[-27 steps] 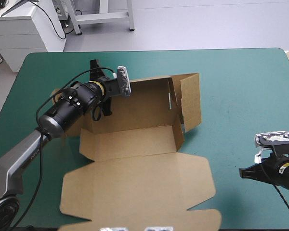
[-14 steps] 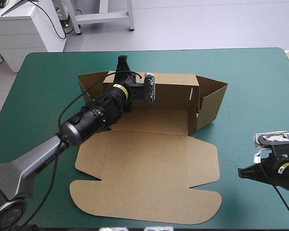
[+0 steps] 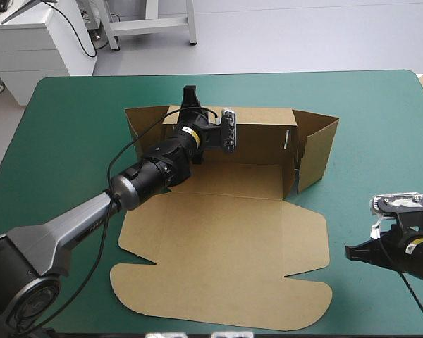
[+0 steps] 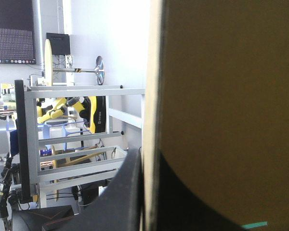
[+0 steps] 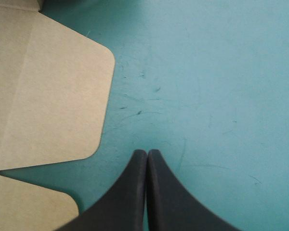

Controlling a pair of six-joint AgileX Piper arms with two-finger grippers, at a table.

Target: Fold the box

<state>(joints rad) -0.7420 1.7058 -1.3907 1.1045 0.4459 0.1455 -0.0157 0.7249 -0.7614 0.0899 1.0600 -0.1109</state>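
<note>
left hand (image 3: 190, 98), clamped on the box (image 3: 225, 246), is holding its back wall (image 3: 261, 134) upright in the middle of the surface (image 3: 366, 105); right hand (image 5: 147, 161) idles pinched closed, empty. side flaps (image 3: 317, 144) probably next

The left arm (image 3: 70, 229) is grey, its wrist (image 3: 151, 172) a black cylinder with a yellow ring (image 3: 189, 132); the left claw (image 3: 191, 100) and right claw (image 5: 147, 155) bear black, curved, fin-shaped fingers.
</note>
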